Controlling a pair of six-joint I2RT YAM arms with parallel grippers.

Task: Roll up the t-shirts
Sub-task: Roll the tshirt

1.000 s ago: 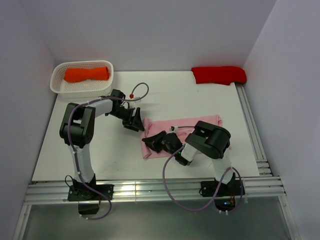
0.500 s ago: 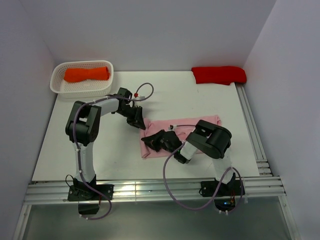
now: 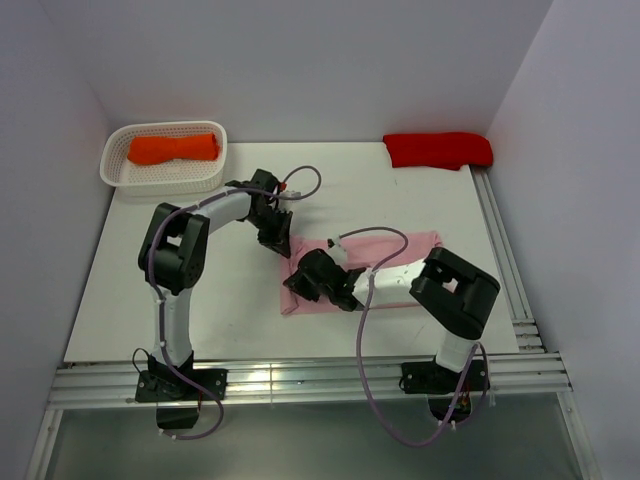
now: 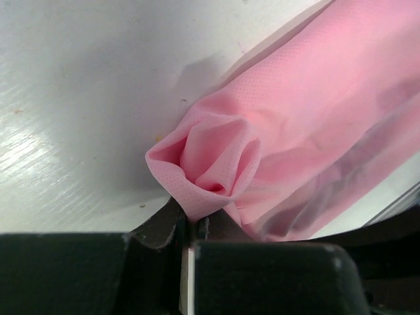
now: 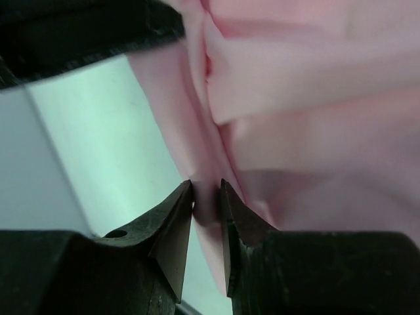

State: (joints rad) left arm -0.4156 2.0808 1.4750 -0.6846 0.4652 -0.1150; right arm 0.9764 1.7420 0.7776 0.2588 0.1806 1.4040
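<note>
White matte table (image 3: 400,195), faint scuffs; pale lilac walls (image 3: 300,60) on 3 sides; metal rails (image 3: 300,382) along the bottom edge.

Pink t-shirt (image 3: 405,245) lies flat at centre frame, a long band.

My left gripper (image 3: 281,246) is clamped on a puckered fold at the shirt's upper left corner. My right gripper (image 3: 306,279) has just loosened on a fold at its lower left end, tips only narrowly apart.

Orange bundle (image 3: 172,148) sits in a white basket (image 3: 160,180), upper left. Red bundle (image 3: 438,150) on the table, upper right.
</note>
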